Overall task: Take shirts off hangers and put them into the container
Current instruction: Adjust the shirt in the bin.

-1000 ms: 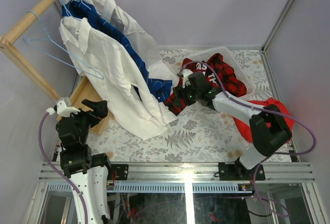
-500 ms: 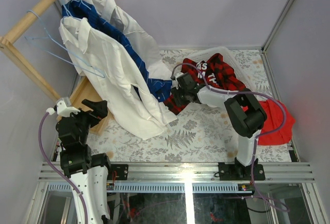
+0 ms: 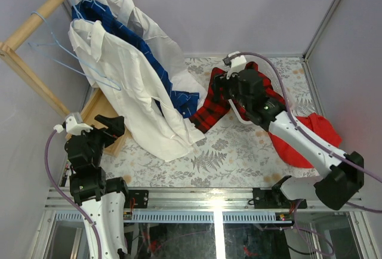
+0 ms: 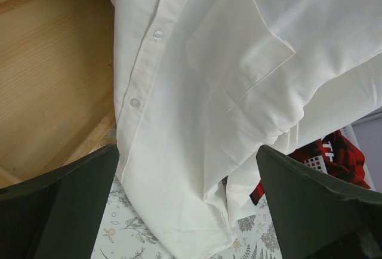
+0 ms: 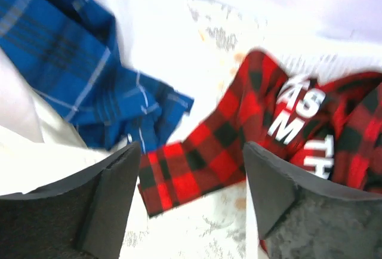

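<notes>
Top external view: we see the right pincer [image 3: 215,91] up over the red-and-black plaid shirt [image 3: 206,113]. Its fingers are apart & nothing is pinched btw them. One plaid sleeve lies on the tabletop [image 3: 233,151]; the rest sits in the white container [image 5: 334,56]. The left pincer [image 3: 113,129] is wide apart too, near the front white shirt [image 3: 134,92]. That shirt, the blue checked shirt [image 3: 164,77] & the back white shirt [image 3: 149,26] hang on light-blue hangers [image 3: 89,72] from the wooden rack pole [image 3: 36,23]. A plain red cloth [image 3: 307,142] lies on the right.
</notes>
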